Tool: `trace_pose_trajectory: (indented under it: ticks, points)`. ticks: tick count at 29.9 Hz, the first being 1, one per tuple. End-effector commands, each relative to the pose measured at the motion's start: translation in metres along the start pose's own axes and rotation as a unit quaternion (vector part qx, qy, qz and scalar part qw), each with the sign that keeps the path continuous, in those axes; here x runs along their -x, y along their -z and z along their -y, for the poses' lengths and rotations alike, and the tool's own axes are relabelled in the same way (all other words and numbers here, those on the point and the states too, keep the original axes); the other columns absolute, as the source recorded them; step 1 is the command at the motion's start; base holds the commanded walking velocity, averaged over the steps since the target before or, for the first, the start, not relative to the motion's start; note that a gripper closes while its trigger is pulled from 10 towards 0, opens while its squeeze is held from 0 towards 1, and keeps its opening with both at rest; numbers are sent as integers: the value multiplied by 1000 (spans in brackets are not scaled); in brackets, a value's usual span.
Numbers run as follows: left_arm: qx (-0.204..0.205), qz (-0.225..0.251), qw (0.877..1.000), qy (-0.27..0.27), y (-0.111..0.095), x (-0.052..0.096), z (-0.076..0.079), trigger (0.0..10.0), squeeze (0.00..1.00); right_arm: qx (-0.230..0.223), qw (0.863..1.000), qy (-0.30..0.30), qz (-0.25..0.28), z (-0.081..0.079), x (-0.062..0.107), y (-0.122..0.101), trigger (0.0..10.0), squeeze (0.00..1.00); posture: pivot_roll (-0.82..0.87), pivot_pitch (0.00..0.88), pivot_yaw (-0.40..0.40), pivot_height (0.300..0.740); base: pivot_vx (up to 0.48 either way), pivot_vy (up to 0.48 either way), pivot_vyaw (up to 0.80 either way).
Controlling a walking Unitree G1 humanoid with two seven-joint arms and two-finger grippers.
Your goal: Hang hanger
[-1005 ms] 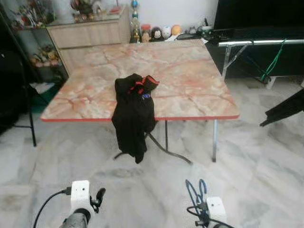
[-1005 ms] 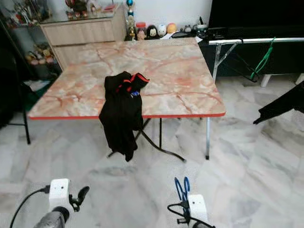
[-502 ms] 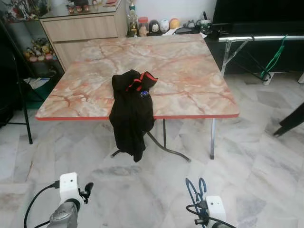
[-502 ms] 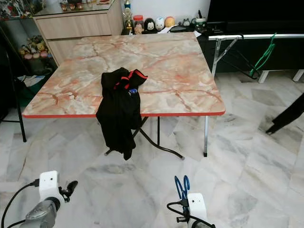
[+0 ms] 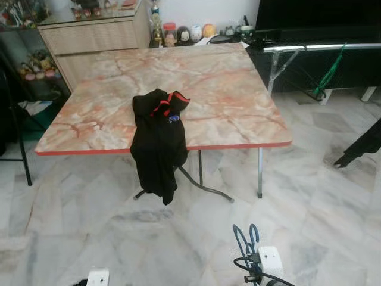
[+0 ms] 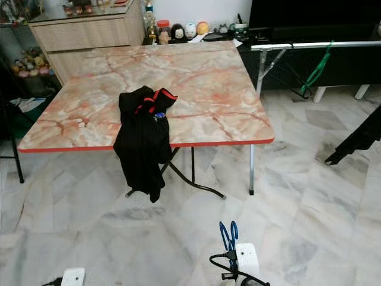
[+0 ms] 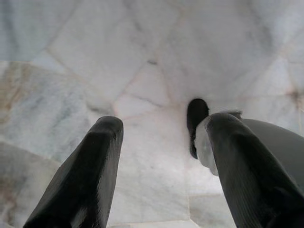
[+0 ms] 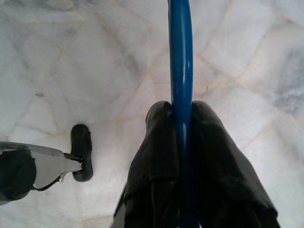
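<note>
My right jaws (image 8: 183, 123) are clenched on the blue hanger (image 8: 180, 61), low over the floor; my left jaws (image 7: 161, 142) hang released. If the thin hanger twists in my grip, I'd miss the rail (image 5: 321, 46) far ahead.

I see open marble floor (image 5: 309, 196) ahead; the table (image 5: 238, 101) blocks the middle, a black jacket (image 5: 158, 149) draped over its near edge
</note>
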State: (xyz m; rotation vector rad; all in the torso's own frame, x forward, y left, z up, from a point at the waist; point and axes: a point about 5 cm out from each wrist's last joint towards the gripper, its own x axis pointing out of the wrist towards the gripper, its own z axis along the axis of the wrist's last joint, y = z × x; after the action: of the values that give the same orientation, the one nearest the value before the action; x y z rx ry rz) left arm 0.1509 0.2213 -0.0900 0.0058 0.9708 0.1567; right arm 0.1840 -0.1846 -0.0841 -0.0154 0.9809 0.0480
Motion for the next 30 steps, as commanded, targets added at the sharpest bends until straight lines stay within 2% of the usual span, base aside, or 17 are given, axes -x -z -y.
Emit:
trace_pose_trajectory:
  ticks: [1,5,14,30]
  points:
    - [-2,13,1000,-7,-8,-1,-2,10000,0,-4,1000,-2,8,-2,-1,-3,10000,0,-74,0,60,740,0,0,0]
    - [1,19,1000,-14,-11,-2,-2,10000,0,-5,1000,-1,8,-2,-1,-4,10000,0,-78,0,60,740,0,0,0]
    - [24,55,998,-25,-21,-2,-4,10000,0,-7,1000,-1,10,-2,-1,-5,10000,0,-77,0,58,740,0,-298,0]
    - [27,61,998,-21,-21,-2,0,10000,0,-5,1000,-1,10,-2,-1,-6,10000,0,-84,0,56,740,0,-452,0]
